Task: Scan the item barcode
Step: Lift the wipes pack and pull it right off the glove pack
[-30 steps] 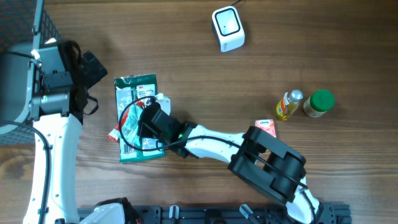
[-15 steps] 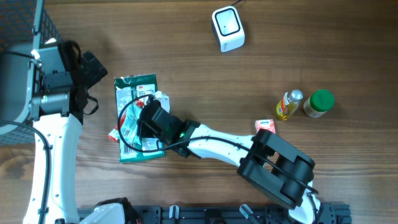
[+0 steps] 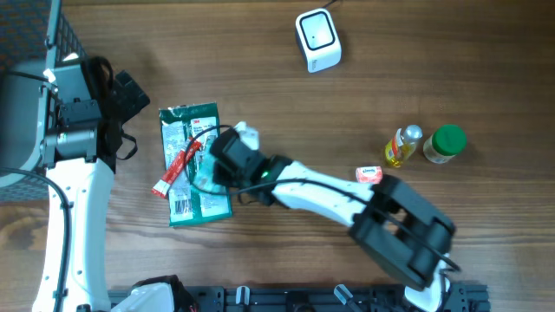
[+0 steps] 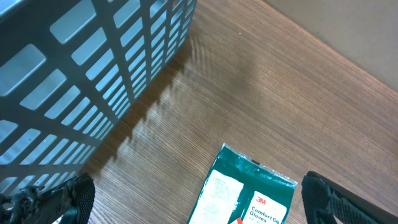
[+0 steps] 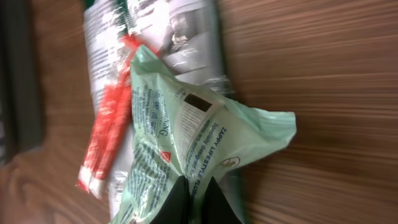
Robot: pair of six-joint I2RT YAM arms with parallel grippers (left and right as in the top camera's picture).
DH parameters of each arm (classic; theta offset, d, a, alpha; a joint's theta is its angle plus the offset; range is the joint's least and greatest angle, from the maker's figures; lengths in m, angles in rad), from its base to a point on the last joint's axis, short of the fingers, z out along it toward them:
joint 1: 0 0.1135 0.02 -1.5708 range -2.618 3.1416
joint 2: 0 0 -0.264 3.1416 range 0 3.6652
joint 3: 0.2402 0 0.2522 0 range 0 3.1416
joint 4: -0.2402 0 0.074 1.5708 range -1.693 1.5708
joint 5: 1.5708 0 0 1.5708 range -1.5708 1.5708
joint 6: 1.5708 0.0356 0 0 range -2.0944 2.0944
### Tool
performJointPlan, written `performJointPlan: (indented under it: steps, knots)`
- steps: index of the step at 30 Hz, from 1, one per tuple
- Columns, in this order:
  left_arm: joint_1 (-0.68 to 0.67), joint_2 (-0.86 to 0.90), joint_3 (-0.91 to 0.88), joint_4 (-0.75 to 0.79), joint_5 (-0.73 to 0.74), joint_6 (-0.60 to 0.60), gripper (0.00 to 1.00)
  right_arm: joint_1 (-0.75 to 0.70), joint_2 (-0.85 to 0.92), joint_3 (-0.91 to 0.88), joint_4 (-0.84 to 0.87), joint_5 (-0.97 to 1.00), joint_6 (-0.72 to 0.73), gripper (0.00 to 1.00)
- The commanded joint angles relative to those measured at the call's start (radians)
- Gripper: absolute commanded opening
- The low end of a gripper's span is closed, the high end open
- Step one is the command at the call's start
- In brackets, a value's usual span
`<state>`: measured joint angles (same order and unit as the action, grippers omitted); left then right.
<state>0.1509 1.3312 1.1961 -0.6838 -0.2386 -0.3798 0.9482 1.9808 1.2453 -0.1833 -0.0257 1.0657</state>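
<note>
Right gripper (image 5: 196,196) was closed, pinching a pale green crinkled plastic pouch (image 5: 186,143) by one edge. The film was puckered into folds at the pinch and printed with small text. The pouch sat left of table centre, over a flat glossy dark green packet (image 3: 189,121) lying on the wooden table (image 3: 434,69), well apart from the white rounded scanner box (image 3: 317,39) at the far edge.

A slim red foil sachet (image 5: 102,149) lay along the packet, just beside the pouch. I couldn't tell whether they touched.

Left gripper (image 4: 196,186) had its jaws spread wide and held nothing. It hung to the left of the packet, near a grey plastic lattice basket (image 4: 81,62).

Off to the right, well apart from the pouch:
- small clear bottle of yellow liquid (image 3: 402,146), silver cap
- green-lidded round jar (image 3: 446,143), just beside the bottle
- small pink-and-white carton (image 3: 369,174), nearer the right arm
</note>
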Motion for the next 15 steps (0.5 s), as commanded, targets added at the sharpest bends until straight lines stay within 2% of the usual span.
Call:
performJointPlan:
  steps: [1,5,10,15]
  knots:
    - [0.004,-0.001,0.004,0.002,-0.005,0.009,1.00,-0.051,-0.095,0.000,-0.099,0.002,-0.020,0.04]
    - [0.004,-0.001,0.004,0.002,-0.005,0.009,1.00,-0.076,-0.121,0.000,-0.174,-0.014,-0.028,0.04]
    - [0.004,-0.001,0.004,0.002,-0.005,0.009,1.00,-0.100,-0.139,0.000,-0.177,-0.033,-0.061,0.04]
    - [0.004,-0.001,0.004,0.002,-0.005,0.009,1.00,-0.102,-0.139,0.000,-0.234,-0.011,0.043,0.04]
